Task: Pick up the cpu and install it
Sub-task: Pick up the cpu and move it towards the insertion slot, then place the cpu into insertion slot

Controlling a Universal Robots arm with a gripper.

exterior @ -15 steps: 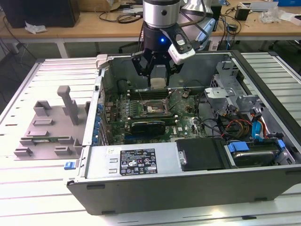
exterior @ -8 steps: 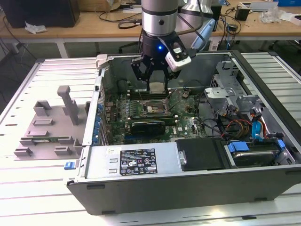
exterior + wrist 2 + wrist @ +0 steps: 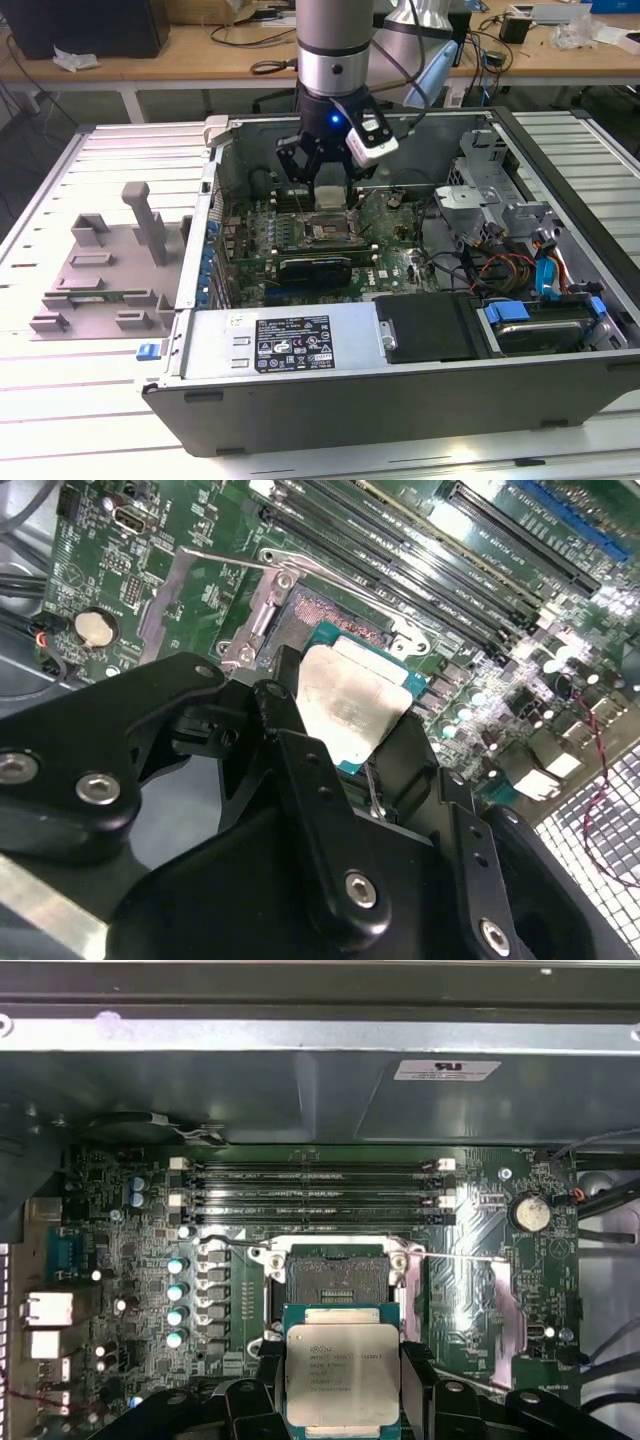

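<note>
One cpu (image 3: 342,1375) lies flat, clamped between the gripper's (image 3: 326,200) jaws, hovering just short of the open socket (image 3: 335,1278), edges parallel to it.

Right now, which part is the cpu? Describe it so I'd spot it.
Look inside the open computer case at the green motherboard, where the black fingers hang by the open socket. The cpu is the flat square clamped between them, the only piece with a silver-grey top and thin green rim.
</note>
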